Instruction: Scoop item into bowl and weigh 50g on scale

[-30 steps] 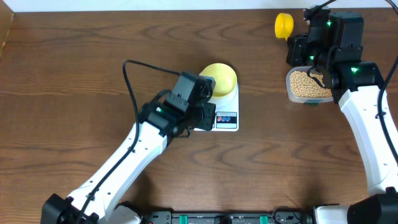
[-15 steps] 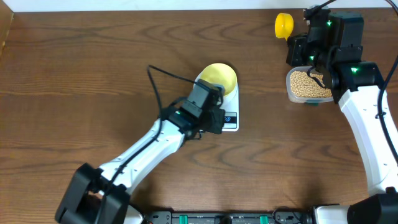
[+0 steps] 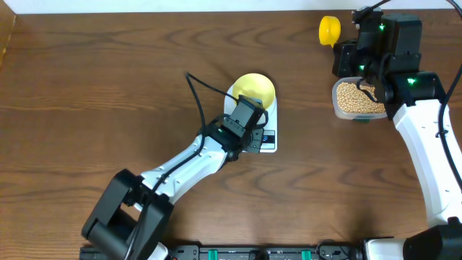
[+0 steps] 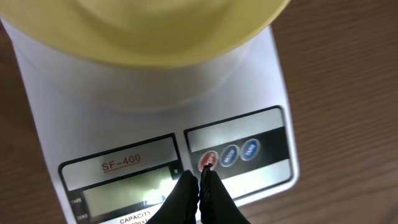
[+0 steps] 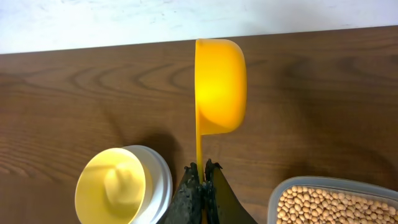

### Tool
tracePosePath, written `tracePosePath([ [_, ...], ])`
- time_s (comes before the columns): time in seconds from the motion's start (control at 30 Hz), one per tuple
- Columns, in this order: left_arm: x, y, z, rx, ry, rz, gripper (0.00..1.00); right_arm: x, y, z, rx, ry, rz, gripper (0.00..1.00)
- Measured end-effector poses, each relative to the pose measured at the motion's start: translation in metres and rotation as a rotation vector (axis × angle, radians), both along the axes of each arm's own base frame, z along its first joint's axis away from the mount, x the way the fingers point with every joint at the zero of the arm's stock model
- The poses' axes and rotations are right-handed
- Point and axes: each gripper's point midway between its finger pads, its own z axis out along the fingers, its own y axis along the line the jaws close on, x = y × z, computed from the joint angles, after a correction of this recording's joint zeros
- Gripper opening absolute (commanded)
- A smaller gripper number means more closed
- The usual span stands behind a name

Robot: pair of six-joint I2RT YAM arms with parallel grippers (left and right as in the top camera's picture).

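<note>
The bowl (image 3: 257, 87) sits on the rear of the scale (image 4: 155, 106), which stands in the middle of the counter (image 3: 86, 65). The left tool (image 4: 200, 179) has its fingers pressed together with nothing between them. Its tips are down at the red button (image 4: 208, 161), the first of three in a row on the scale's front edge; whether it presses I cannot tell. The display (image 4: 127, 190) beside the buttons is too blurred to read. The right tool (image 5: 202, 171), well apart from the scale at the far right, pinches the thin handle of the scoop (image 5: 219, 87), held on edge with its cup turned sideways. The beans (image 3: 356, 97) lie in the tub (image 5: 278, 194), just beside that tool
</note>
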Motion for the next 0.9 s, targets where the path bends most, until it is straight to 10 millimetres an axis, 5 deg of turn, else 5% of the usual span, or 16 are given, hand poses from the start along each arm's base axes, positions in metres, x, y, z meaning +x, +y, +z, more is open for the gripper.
tracePosePath([
  [0.9, -0.01, -0.022, -0.023, -0.019, 0.045, -0.024, 0.07, 0.0, 0.0, 0.0, 0.0, -0.002, 0.0, 0.01],
])
